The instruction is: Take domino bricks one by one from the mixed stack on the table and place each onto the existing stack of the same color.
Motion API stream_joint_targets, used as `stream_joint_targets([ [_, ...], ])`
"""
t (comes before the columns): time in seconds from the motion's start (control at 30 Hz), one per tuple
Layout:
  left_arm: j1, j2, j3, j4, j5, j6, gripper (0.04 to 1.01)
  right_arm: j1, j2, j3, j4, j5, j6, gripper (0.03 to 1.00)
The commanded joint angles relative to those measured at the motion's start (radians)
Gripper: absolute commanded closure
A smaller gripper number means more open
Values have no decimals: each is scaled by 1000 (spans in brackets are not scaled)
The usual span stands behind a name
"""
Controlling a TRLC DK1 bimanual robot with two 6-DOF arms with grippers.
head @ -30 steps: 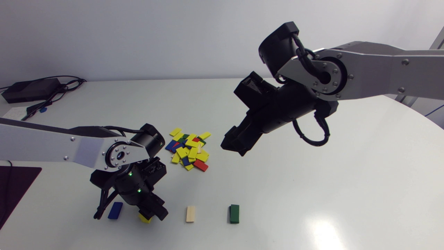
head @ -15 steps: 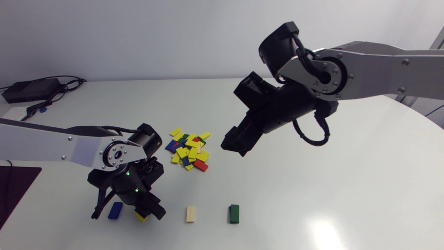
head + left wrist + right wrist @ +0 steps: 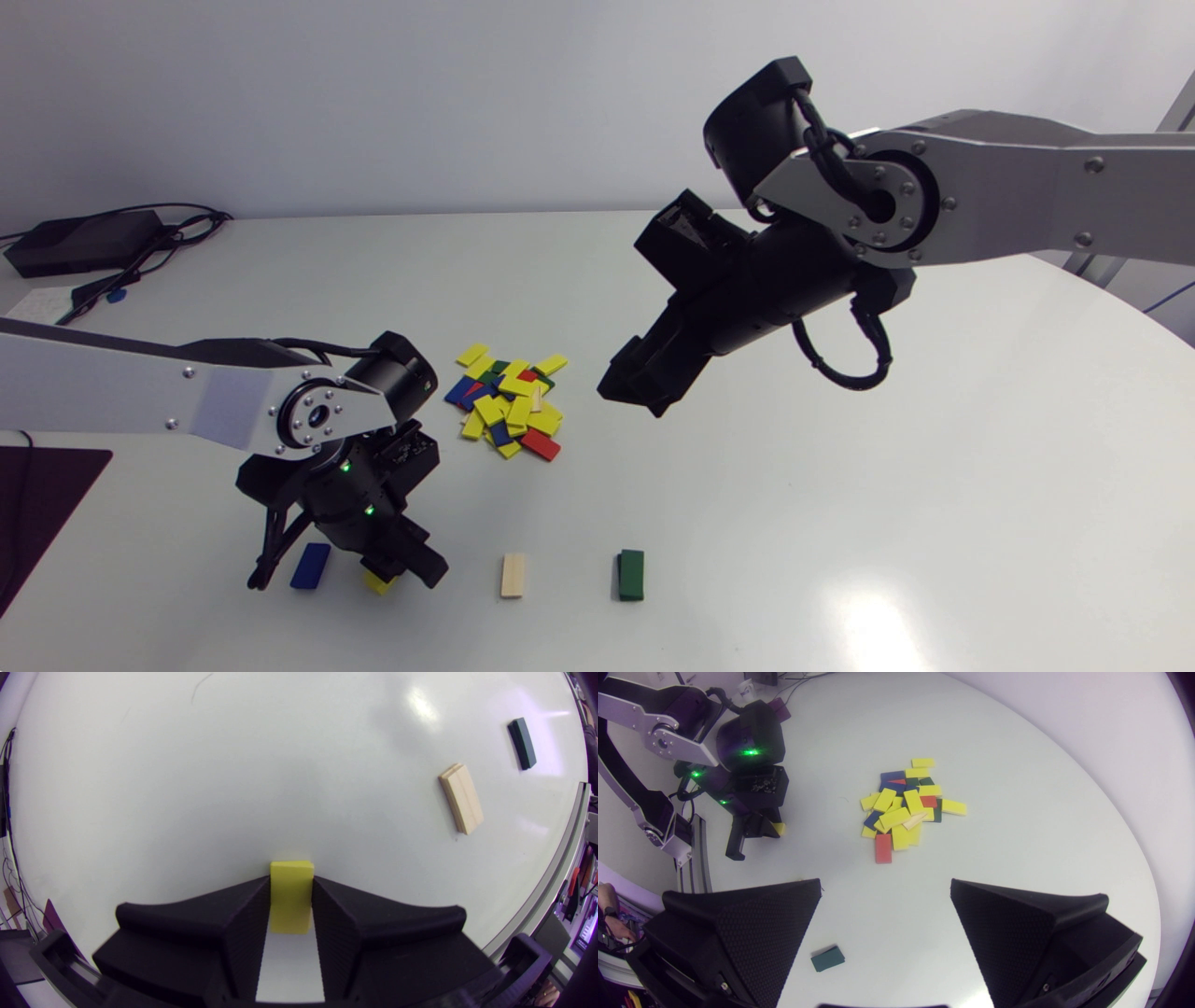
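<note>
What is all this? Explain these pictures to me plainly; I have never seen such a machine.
Two robot arms work at a white table. One picture looks down from above; the other two come from cameras on each arm's wrist. The left end effector, two black fingers, is shut on a yellow brick near the table's front edge, between a blue brick and a wooden stack; a green stack lies further along. The right end effector hangs open above the table beside a mixed pile of coloured bricks, holding nothing.
</note>
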Motion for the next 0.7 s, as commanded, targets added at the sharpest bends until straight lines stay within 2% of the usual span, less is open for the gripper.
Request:
stream_joint_targets([
  [0.0, -4, 22, 18, -9, -21, -51, 792, -8, 7, -30, 8, -8, -24, 62],
  [0.07, -4, 35, 24, -3, -28, -69, 831, -11, 8, -33, 12, -12, -25, 62],
  [0.17, 4, 40, 35, 2, -45, -89, 841, -16, 8, -41, 15, -14, -27, 62],
  [0.2, 8, 40, 39, 3, -53, -91, 880, -17, 8, -42, 15, -14, -27, 62],
  [0.37, 27, 38, 53, 6, -55, -97, 887, -25, 10, -38, 15, -15, -34, 62],
  [0.57, -10, 41, 50, 9, -50, -97, 889, -25, 17, -41, 23, -18, -36, 67],
  [0.67, -56, 38, 41, 8, -48, -97, 889, -30, 17, -41, 23, -20, -36, 67],
])
